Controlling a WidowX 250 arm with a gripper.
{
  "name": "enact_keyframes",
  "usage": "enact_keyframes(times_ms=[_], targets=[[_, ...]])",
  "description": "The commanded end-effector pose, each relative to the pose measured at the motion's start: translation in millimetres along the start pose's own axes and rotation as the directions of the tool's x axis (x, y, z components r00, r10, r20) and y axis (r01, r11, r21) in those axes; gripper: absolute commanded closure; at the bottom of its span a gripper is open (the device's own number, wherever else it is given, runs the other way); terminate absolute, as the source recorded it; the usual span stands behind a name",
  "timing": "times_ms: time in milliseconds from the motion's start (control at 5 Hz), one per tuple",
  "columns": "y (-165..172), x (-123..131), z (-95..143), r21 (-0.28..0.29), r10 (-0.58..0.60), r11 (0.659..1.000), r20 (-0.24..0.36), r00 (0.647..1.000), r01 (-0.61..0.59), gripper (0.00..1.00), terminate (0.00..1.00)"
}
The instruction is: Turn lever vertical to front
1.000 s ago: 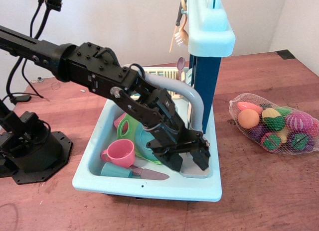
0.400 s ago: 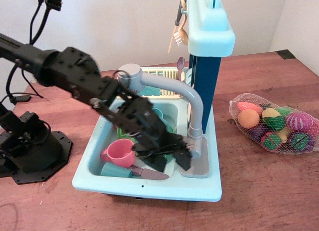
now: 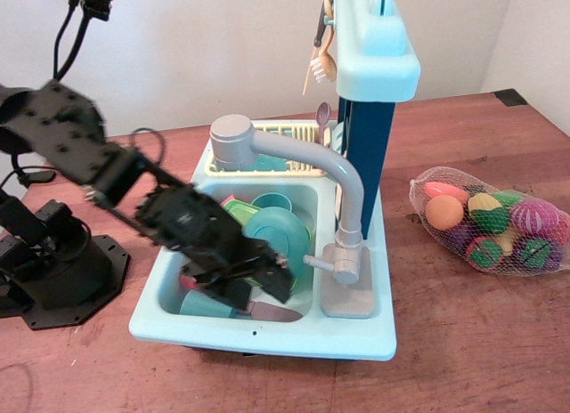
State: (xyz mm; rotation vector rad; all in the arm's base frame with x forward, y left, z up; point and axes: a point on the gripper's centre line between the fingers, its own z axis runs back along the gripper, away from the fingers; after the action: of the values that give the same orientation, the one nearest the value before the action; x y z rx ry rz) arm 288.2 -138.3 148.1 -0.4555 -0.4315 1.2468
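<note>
The lever [image 3: 318,263] is a short light-grey stick on a small round grey knob [image 3: 346,269] at the foot of the toy faucet. It points left, about level, over the sink basin. My gripper [image 3: 258,291] is blurred and hangs over the front left of the basin, well left of the lever and not touching it. Its jaws stand apart with nothing between them. The long curved grey spout [image 3: 303,153] arches above the basin.
The light-blue toy sink [image 3: 267,331] holds a teal plate [image 3: 278,230], a teal cup [image 3: 200,304] and a toy knife [image 3: 272,313]. A yellow dish rack [image 3: 267,166] is behind it. A blue column [image 3: 367,146] stands right of the faucet. A net bag of toy food [image 3: 490,219] lies at right.
My gripper was at the faucet base around the lever and has pulled away to the left across the basin. The lever now shows, pointing left.
</note>
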Motion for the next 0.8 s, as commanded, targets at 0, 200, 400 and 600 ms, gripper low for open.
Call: enact_keyframes(times_ms=[0,200,400,600], targets=[[2.0,-9.8,22.0,-0.048,0.027,0.998,0.002,1.000,-0.027,0.00,0.00],[2.0,-9.8,22.0,-0.048,0.027,0.998,0.002,1.000,-0.027,0.00,0.00],[2.0,-9.8,22.0,-0.048,0.027,0.998,0.002,1.000,-0.027,0.00,0.00],[2.0,-9.8,22.0,-0.048,0.027,0.998,0.002,1.000,-0.027,0.00,0.00]])
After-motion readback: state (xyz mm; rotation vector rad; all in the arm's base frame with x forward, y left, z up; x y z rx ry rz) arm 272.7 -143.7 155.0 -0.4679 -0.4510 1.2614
